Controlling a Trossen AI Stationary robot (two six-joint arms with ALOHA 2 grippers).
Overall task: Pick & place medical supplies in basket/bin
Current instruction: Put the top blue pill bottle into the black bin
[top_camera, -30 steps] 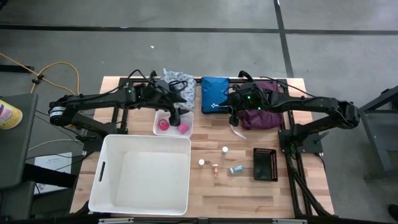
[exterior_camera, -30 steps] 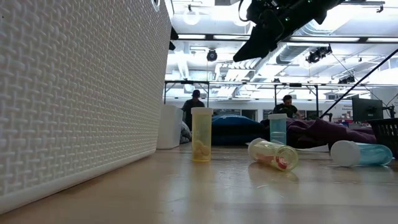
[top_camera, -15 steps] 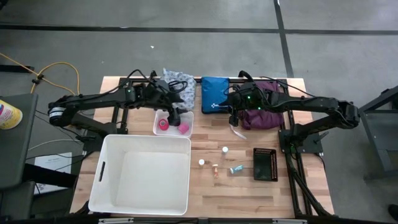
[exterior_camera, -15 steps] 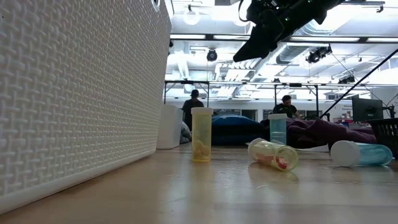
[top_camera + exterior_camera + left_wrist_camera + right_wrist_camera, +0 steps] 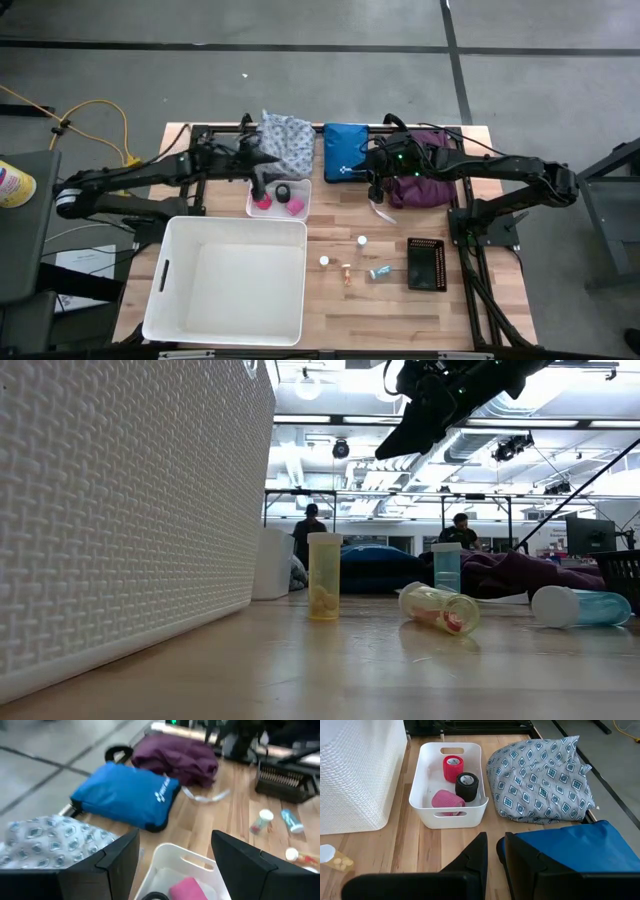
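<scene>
Right now I have the left gripper drawing back from the small white plastic tray with its fingers spread partway and nothing between them. I read this as a retreat after leaving the black tape roll in the tray. In the tray sit a red tape roll, a black tape roll touching it, and a pink tape roll at the near end; none is gripped. The tray stands just beside the big white woven-texture plastic bin, and I take the tray as the place for the supplies.

The right gripper waits over the bare wood between the blue rectangular zip pouch and the crumpled purple cloth, fingers pinched nearly together and holding nothing. It sits clear of the left arm's path.

The grey-white diamond-patterned cloth lies at the table's far edge, next to the tray. The small white-capped vials are scattered on the wooden table right of the bin, one yellow vial upright and a clear one on its side. A black plastic basket rests near them.

Nothing shows inside the bin, but three tape rolls are in the tray, so I judge the task well under way.
</scene>
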